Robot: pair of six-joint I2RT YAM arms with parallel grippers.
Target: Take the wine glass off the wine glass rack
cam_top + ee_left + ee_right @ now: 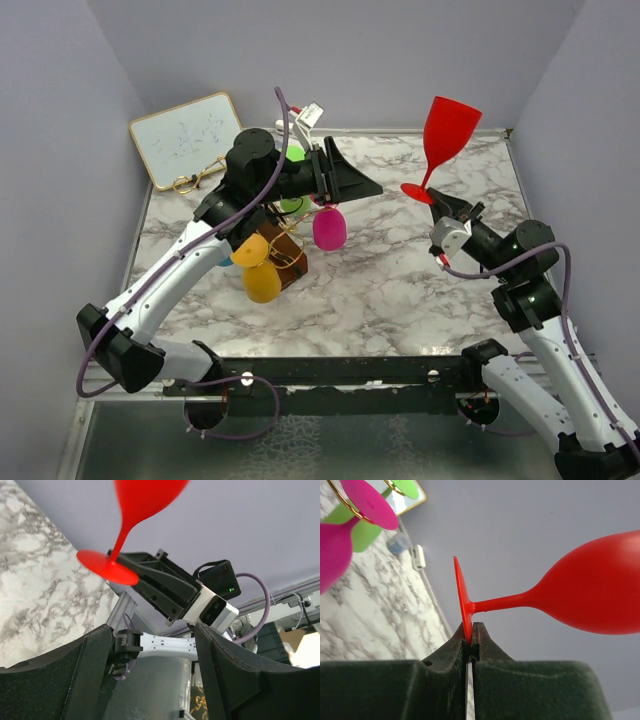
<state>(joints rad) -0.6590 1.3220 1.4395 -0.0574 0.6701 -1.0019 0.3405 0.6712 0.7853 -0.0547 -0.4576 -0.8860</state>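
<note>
Top view: the left arm (190, 262) hides much of the wine glass rack (290, 262) at centre left. The red wine glass (447, 125) is upper right, well clear of it. Left wrist view: the left gripper (152, 640) gapes, empty. Right wrist view: the right gripper (471, 632) pinches the glass's foot, and the bowl is cut off at right.

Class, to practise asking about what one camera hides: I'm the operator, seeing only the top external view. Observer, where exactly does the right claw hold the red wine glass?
Observer: The right claw pinches only the rim of the foot of the red wine glass, jaws shut on it.
Operator: Is the left claw holding anything?
Observer: No, it stands open, nothing between its fingers.
Operator: And the magenta glass?
Observer: Its base disc hangs on a gold hook of the wine glass rack.
</note>
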